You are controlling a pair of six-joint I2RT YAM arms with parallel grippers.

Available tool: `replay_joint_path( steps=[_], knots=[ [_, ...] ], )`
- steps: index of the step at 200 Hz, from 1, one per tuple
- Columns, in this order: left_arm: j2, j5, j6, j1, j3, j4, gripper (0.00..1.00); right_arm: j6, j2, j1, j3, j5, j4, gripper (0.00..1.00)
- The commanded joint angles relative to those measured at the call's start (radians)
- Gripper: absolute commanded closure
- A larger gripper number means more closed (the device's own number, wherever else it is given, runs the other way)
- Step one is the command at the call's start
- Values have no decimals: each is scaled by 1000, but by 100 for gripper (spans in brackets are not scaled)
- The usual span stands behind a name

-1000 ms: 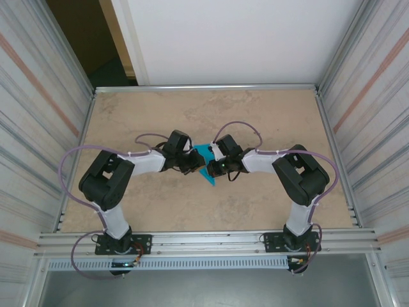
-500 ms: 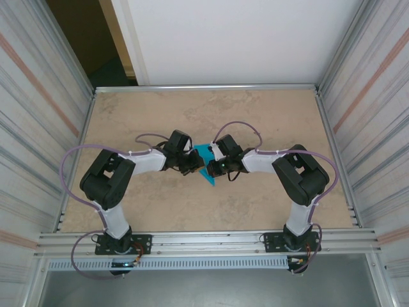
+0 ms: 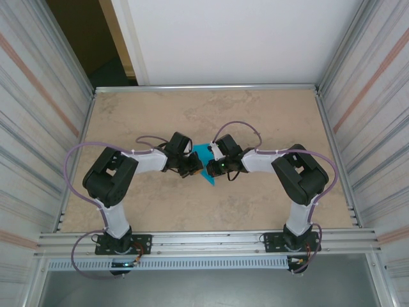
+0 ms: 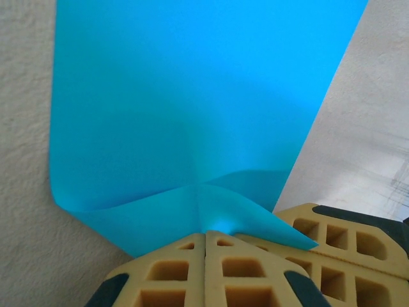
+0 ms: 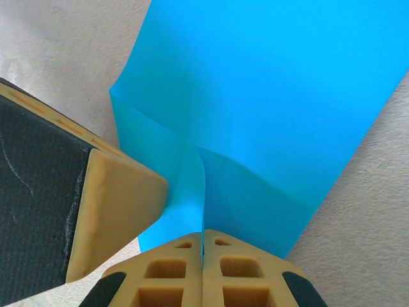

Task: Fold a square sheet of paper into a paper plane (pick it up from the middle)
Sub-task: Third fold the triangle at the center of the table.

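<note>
The left arm is reaching inward over the counter (image 3: 160, 115), and its left claw (image 3: 190, 165) is sitting at the left side of the square sheet of paper (image 3: 204, 152). From the left wrist, the left claw (image 4: 206, 234) is showing its two pads pressed together with no gap. A raised ridge of the teal paper (image 4: 192, 96) is running straight into their tips, so this claw is pinching the sheet. Beyond the pinch the paper is spreading out flat over the counter, with one rounded curl at its left edge.

In the middle of the counter, between the two claws, the sheet is lying mostly under the wrists. A teal corner is poking out toward the near edge.

The right claw (image 3: 214, 167) is meeting the sheet from the other side, just beside the left one. From the right wrist, the right claw (image 5: 203, 231) is likewise closed tight on a pleat of the paper (image 5: 275, 83), and a pad of the other claw is sitting close on its left.

As a judgement, the task is looking early. The sheet is being gathered near its middle by both claws, and a crease may be starting. No pointed nose, centre crease or wings are showing. Most of the folding seems to be left.
</note>
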Motion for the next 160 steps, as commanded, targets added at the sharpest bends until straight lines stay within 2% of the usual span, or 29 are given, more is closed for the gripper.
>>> replay_joint_path(
  steps=[1,134,160],
  knots=[
    [14,-18,11,-8,21,-26,93,14,44,-5,3,15,-52,97],
    [48,-24,14,-4,36,-68,93,16,45,-6,6,17,-56,97],
    [52,-32,19,-3,41,-90,93,21,35,-5,11,24,-66,93]
  ],
)
